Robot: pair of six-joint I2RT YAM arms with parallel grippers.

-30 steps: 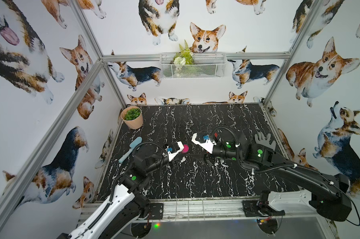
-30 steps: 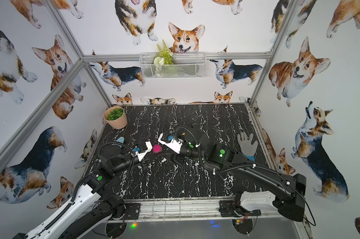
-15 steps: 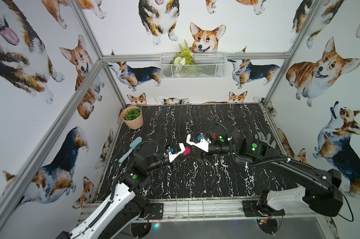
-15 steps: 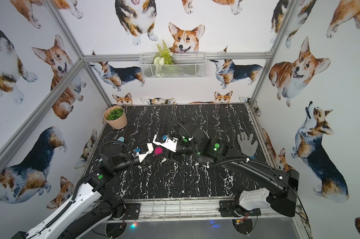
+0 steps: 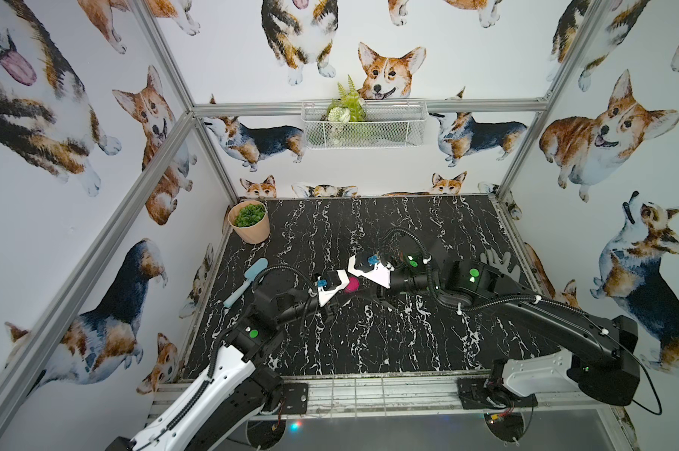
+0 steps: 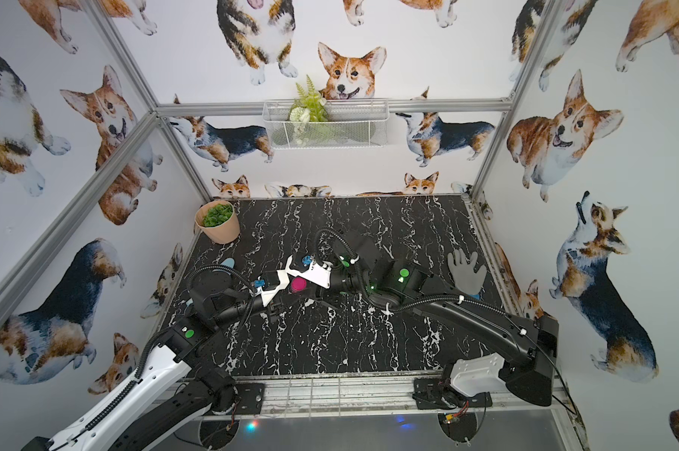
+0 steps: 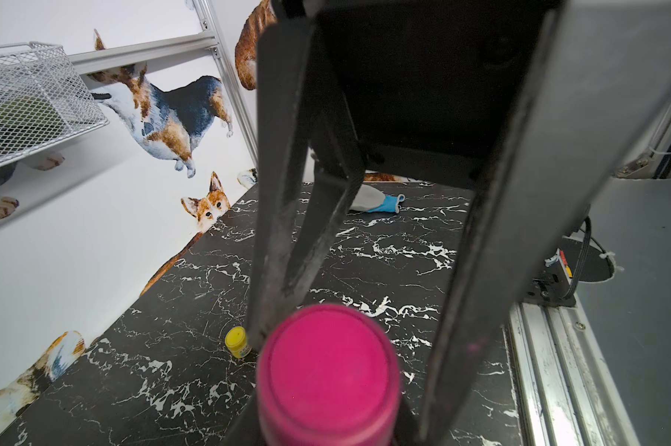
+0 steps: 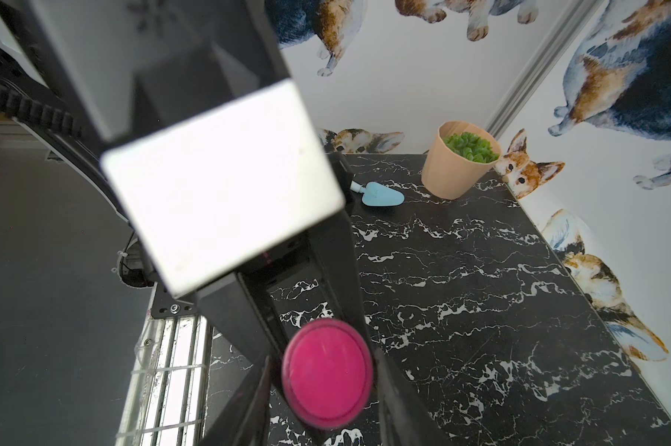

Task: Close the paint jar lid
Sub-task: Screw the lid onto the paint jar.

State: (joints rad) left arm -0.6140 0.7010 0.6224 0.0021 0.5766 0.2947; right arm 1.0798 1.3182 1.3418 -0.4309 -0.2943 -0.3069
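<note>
- Lid-tightening is in hand: my left gripper (image 5: 341, 291) clamps the pink paint jar (image 7: 328, 386) above the middle of the surface (image 5: 369, 336).
- Jaws of my right gripper (image 8: 324, 392) flank the lid (image 8: 326, 368); whether they pinch it, I cannot tell.
- Next, I judge: pinch firmly, then twist.

Counter (image 5: 369, 343) reads as a black marble-look slab with white veins, smooth with a soft sheen. The paint jar (image 7: 328, 378) is magenta plastic, matt-looking up close, and its lid (image 8: 326, 380) comes up smooth and glossy. The left fingers (image 7: 276, 200) are matt black, scuffed and dusty along the edges. The basket (image 5: 385, 129) is white wire-mesh metal, and the frame rail (image 5: 486, 105) is bare brushed metal. The pot (image 8: 448, 170) is matt peach plastic, the scoop (image 8: 384, 195) smooth pale-blue plastic. The glove (image 6: 467, 273) is grey knit cloth. The yellow jar (image 7: 238, 341) looks like plastic, too small to judge its finish
</note>
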